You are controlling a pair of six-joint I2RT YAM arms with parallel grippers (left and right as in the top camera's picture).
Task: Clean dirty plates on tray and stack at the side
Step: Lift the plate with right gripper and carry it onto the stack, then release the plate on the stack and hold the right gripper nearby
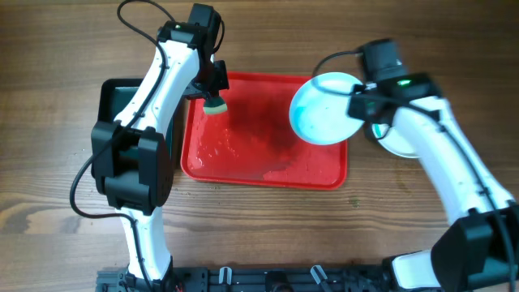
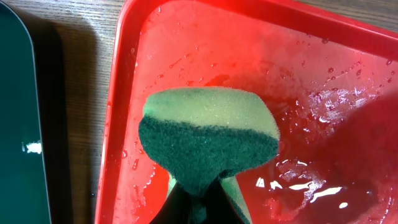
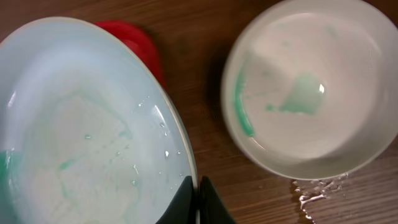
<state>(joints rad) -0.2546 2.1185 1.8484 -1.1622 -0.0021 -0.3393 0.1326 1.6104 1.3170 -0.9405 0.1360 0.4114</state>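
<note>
Two plates show: one plate (image 3: pixel 81 137), pinched at its rim by the right gripper (image 3: pixel 198 202), hangs over the right edge of the red tray (image 1: pixel 243 166); the other plate (image 3: pixel 311 87) sits on the tabletop (image 1: pixel 65 49) just beside. The left gripper (image 2: pixel 200 204) clamps a green-and-yellow sponge (image 2: pixel 208 140) above the wet tray.

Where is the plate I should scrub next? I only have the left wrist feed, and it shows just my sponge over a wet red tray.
Observer: The right pincer holds a plate by its rim, tilted above the right end of the red tray, away from your sponge.
Operator: Is it clean?
Observer: Not fully. The right wrist view shows faint green streaks and water drops on its face.
Operator: Any plates at the side?
Observer: A second plate sits on the table right of the tray, with a green smear inside.
</note>
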